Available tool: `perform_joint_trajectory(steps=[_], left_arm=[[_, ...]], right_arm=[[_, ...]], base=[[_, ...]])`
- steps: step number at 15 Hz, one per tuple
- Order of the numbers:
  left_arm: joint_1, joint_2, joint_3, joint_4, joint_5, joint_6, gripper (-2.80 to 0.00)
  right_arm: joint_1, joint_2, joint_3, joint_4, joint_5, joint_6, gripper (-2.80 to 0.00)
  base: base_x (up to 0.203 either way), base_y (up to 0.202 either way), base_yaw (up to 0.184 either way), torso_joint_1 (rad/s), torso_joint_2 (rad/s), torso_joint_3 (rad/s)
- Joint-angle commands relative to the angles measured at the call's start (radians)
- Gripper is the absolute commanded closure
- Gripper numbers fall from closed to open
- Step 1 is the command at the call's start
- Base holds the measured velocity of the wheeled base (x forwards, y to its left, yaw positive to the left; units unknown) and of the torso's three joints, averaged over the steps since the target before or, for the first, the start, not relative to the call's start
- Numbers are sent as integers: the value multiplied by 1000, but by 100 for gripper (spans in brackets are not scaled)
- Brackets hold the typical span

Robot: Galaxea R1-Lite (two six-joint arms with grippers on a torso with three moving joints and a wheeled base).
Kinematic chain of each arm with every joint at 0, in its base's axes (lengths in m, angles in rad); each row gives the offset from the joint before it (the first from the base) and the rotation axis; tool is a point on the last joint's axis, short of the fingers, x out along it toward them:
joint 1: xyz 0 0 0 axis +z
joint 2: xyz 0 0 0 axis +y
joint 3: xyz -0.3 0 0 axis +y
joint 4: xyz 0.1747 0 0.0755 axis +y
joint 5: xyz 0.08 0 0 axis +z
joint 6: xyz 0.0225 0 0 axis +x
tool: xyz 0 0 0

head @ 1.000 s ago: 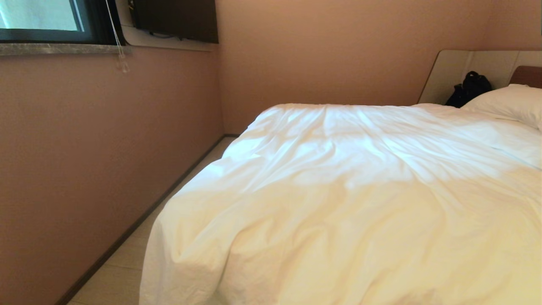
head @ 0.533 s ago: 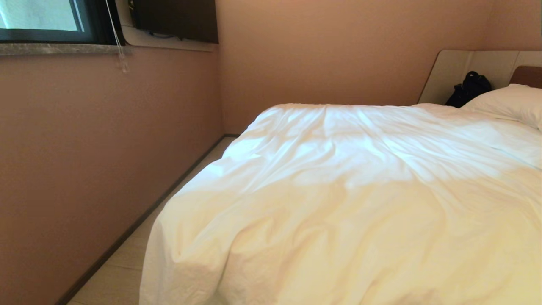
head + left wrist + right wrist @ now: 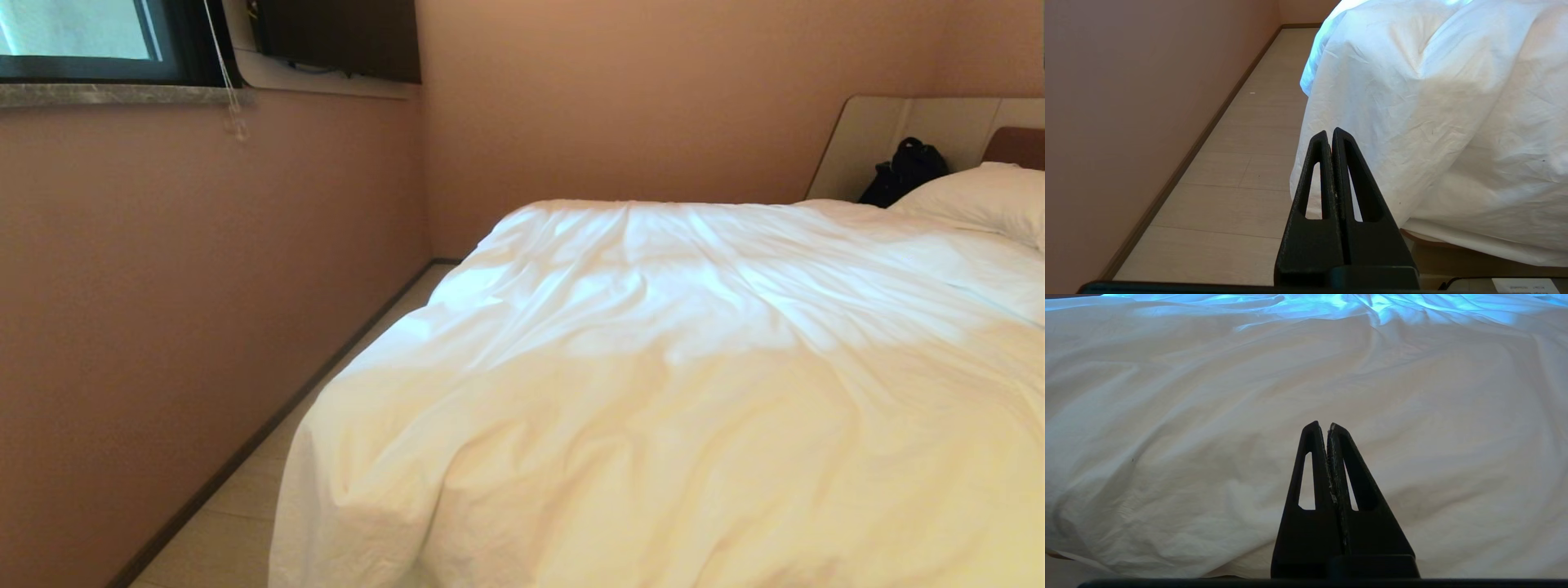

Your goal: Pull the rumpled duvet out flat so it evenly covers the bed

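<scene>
duvet (image 3: 678, 384) lying creased over the bed (image 3: 1437, 245)
left gripper (image 3: 1330, 134) and right gripper (image 3: 1327, 428) are both hanging pinched closed and empty, facing the near edge.

Ahead of the black left gripper (image 3: 1331, 132) the duvet (image 3: 1433, 102) is plain white, creased, with no pattern; the floor (image 3: 1241, 163) beside it is pale beige plank, the wall (image 3: 1126, 102) a dusty pink-brown with a dark skirting. In front of the black right gripper (image 3: 1327, 426) the same cloth shows cream, bluish at its far edge
</scene>
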Motion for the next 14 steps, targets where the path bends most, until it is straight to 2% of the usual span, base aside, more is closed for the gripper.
perform_joint_trajectory(steps=[1, 12, 14], left_arm=[[0, 1, 0, 0, 2, 2, 0], [1, 1, -1, 1, 2, -13, 0], [-1, 1, 0, -1, 2, -14, 0]], right_arm=[[1, 1, 0, 0, 0, 0, 0], [0, 1, 0, 0, 0, 0, 0], [1, 1, 0, 0, 0, 0, 0]], base=[[0, 0, 0, 0, 0, 0], [0, 0, 0, 0, 0, 0], [-1, 72, -8, 7, 0, -1]])
